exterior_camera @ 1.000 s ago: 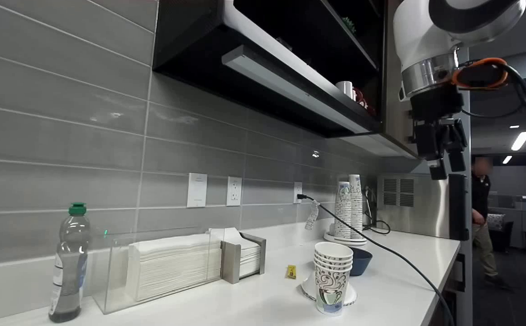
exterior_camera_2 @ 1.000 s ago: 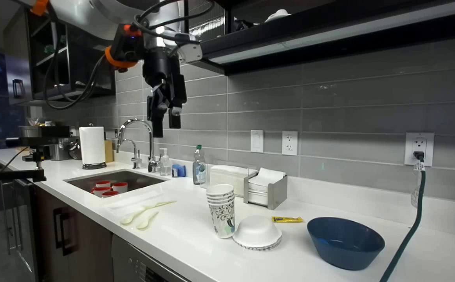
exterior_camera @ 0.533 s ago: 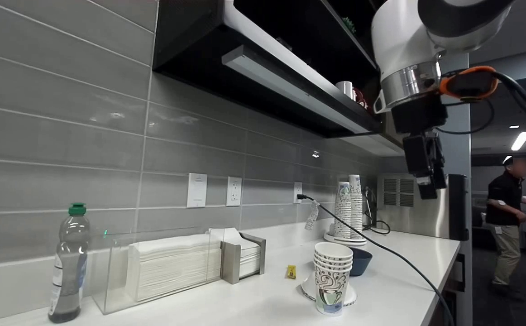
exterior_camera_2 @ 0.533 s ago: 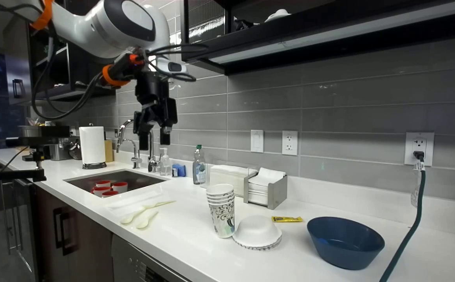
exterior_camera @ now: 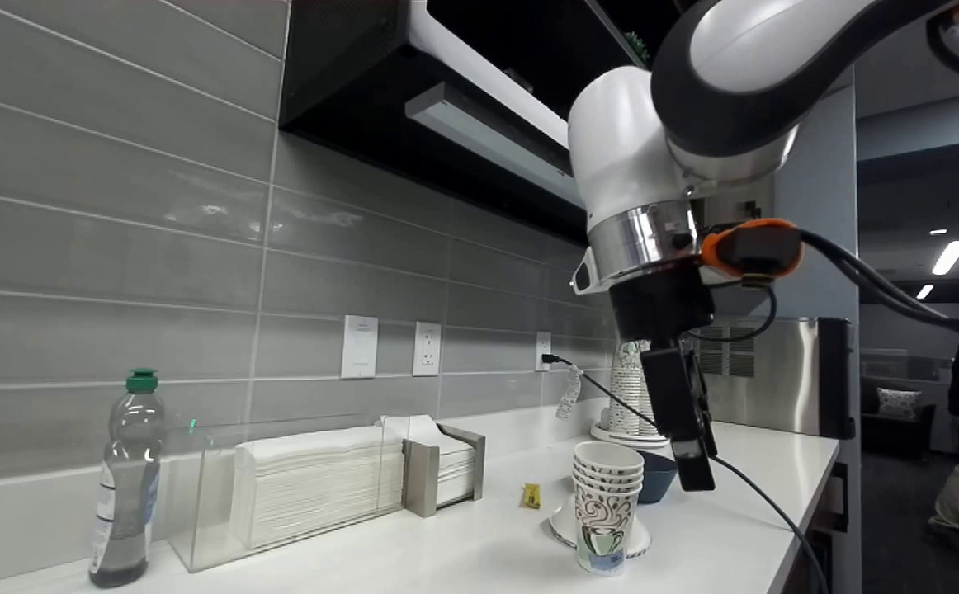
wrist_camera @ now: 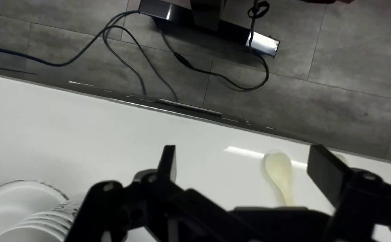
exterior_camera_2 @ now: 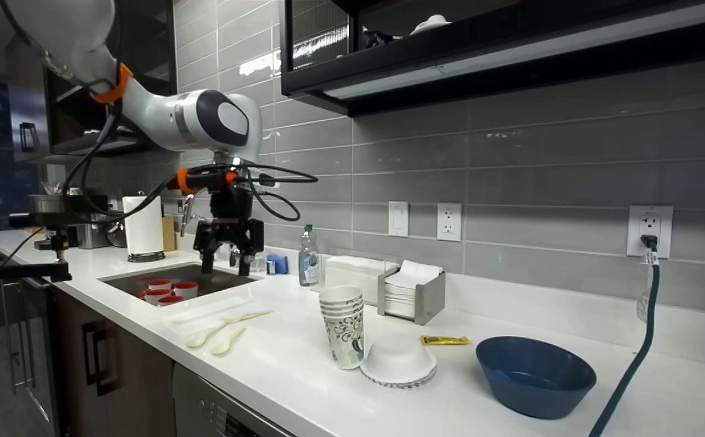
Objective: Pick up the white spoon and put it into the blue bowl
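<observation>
Grey-tiled wall (exterior_camera_2: 510, 158) runs behind a long, glossy white surface (exterior_camera_2: 279, 367). Over that surface reaches the robot arm (exterior_camera_2: 158, 121), and at its end the pincer (exterior_camera_2: 226, 266) hangs well clear, fingers spread and nothing held. Past the stacked cups (exterior_camera_2: 345, 337) and the upturned white bowls (exterior_camera_2: 398, 358) stands the blue bowl (exterior_camera_2: 528, 402), plain, dark and wide-mouthed, the delivery to it not yet made. Smallest of all, close to the surface's front edge, lie, counting from the cups, a nearer spoon (exterior_camera_2: 223, 346) and a farther spoon (exterior_camera_2: 202, 337); which one is wanted I cannot tell. Either should be light, fairly stiff plastic by the look of it, smooth enough to skid if nudged, and thin enough to bend or crack under a hard squeeze. I would close across the handle near the neck, fingertips right down, since the piece lies flat. Both are cream-white, an oval scoop tapering to a slim handle. Through the wrist view the nearer one shows between the fingers, its handle lost behind the pincer; a finger seems to hide most of the farther one.
</observation>
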Tool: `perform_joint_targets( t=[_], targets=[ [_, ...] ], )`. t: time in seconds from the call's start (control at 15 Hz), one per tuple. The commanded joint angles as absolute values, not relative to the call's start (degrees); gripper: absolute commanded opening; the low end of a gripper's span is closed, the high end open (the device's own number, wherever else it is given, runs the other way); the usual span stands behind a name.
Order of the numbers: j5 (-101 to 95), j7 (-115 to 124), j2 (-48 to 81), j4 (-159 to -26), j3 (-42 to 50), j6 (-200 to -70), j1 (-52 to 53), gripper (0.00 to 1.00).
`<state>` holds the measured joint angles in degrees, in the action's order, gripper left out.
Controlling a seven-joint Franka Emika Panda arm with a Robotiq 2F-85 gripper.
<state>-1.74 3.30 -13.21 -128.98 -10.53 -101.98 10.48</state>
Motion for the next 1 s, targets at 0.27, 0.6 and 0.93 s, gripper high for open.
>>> perform_joint_targets(
  t=[0.27, 0.6, 0.93],
  targets=[
    [-1.7, 1.6, -9.9, -126.3, -10.8, -101.7, 10.7, 1.0],
    [3.1, 1.2, -4.7, -129.0, -12.6, -109.9, 12.7, 1.0],
    [-0.5, 1.5, 1.1, -130.4, -14.5, -123.9, 14.1, 1.0]
  ],
)
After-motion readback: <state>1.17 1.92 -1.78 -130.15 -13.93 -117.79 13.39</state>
